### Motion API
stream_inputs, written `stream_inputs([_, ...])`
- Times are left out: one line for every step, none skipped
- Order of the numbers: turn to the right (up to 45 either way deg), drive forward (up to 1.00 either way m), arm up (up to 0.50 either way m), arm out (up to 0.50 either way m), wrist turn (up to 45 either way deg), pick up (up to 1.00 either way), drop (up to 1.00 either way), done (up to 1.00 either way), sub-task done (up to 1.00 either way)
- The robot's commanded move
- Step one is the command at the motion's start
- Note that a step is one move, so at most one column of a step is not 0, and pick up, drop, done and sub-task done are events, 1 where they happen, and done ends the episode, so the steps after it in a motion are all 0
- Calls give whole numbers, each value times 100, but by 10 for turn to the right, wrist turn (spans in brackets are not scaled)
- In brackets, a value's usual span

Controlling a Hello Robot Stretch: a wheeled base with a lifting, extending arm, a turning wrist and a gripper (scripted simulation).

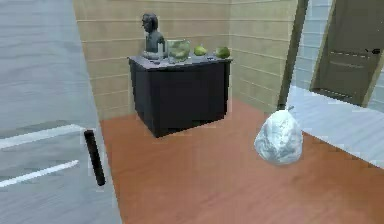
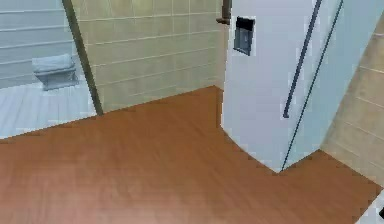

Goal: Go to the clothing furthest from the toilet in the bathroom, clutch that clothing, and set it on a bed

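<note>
Wood floor (image 1: 200, 175) | dark cabinet (image 1: 180, 95), bust (image 1: 152, 38) atop | white bag (image 1: 279, 138) | toilet (image 2: 55, 71)

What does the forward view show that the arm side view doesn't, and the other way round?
Forward view: a dark cabinet carrying a bust, a bowl and green fruit, plus a white bag and a door. Arm side view: a toilet and a tall white fridge. Both: reddish wood floor and tan panelled walls.
</note>
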Motion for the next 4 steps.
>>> stream_inputs([-450,0,0,0,0,0,0,0,0])
stream_inputs([-450,0,0,0,0,0,0,0,0])
stream_inputs([-450,0,0,0,0,0,0,0,0])
stream_inputs([-90,0,0,0,0,0,0,0,0])
